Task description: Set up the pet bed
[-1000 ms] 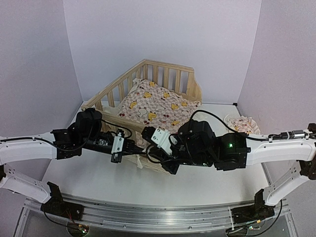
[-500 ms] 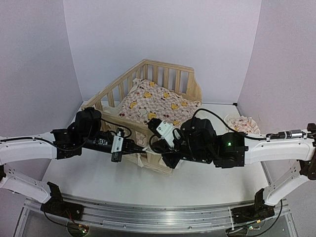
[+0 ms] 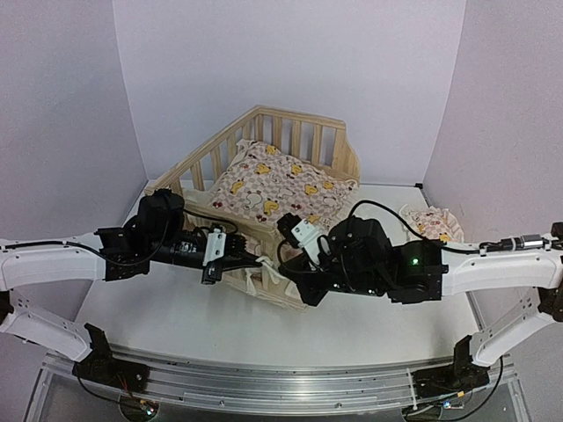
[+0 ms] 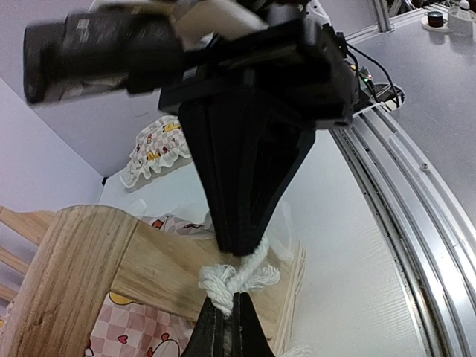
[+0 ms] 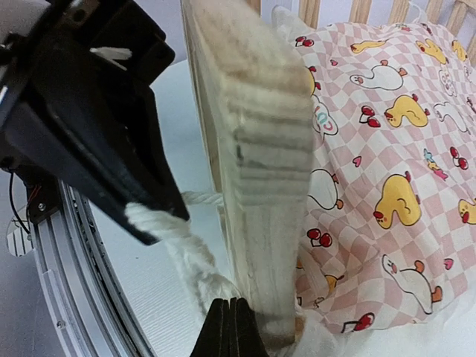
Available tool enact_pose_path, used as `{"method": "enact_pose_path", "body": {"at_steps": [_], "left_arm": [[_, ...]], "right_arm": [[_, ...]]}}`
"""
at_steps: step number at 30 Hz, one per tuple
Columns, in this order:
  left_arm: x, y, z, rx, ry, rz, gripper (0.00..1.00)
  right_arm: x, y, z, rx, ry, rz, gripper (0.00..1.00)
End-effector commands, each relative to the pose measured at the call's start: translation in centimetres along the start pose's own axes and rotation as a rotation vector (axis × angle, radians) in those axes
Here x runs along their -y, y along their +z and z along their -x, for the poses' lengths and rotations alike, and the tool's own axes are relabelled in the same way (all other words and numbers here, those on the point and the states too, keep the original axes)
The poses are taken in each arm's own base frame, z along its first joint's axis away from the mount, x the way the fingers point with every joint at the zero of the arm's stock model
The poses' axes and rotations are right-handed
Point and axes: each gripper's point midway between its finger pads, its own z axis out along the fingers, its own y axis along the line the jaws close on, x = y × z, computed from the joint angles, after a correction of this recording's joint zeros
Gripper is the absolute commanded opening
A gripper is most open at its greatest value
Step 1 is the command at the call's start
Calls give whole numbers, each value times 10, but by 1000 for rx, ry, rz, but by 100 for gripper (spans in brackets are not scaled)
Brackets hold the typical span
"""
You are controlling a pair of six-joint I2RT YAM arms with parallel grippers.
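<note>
The pet bed (image 3: 290,132), a light-wood slatted frame, stands at the back middle with its near panel (image 5: 260,149) low at the front. A white rope (image 4: 232,281) with a knot hangs at that panel (image 4: 89,253). My left gripper (image 3: 258,261) is shut on the rope, its fingertips pinching the knot in the left wrist view (image 4: 227,316). My right gripper (image 3: 280,268) meets it from the right, shut on the same rope (image 5: 178,245) right beside the panel's end (image 5: 232,320). The two grippers nearly touch.
A pink-checkered duck cushion (image 3: 273,185) lies inside the frame and reaches the near panel (image 5: 387,149). A small matching pillow (image 3: 429,221) lies on the white table at the right, and shows in the left wrist view (image 4: 152,149). Walls close in on three sides.
The right arm has moved right and away from me, closing on the near panel. The left gripper has shifted slightly farther in. Both stay on the rope.
</note>
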Motion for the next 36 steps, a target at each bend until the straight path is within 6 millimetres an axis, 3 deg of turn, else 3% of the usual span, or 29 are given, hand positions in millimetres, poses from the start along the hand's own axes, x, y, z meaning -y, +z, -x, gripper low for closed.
{"method": "enact_pose_path", "body": {"at_steps": [1, 6, 10, 18, 27, 36], "left_arm": [[-34, -1, 15, 4, -124, 104, 0], [-33, 0, 14, 3, -258, 89, 0], [-34, 2, 17, 20, -300, 81, 0], [-35, 3, 18, 28, -302, 84, 0], [-33, 3, 21, 49, -292, 76, 0], [-29, 2, 25, 72, -290, 55, 0]], "right_arm": [[6, -35, 32, 93, 43, -31, 1], [-21, -47, 19, 104, -34, -46, 11], [-36, -38, 6, 164, -50, -66, 14], [-21, -6, 8, 287, -68, -252, 15], [2, 7, 5, 324, -43, -471, 22], [9, 11, 5, 329, -22, -544, 23]]}}
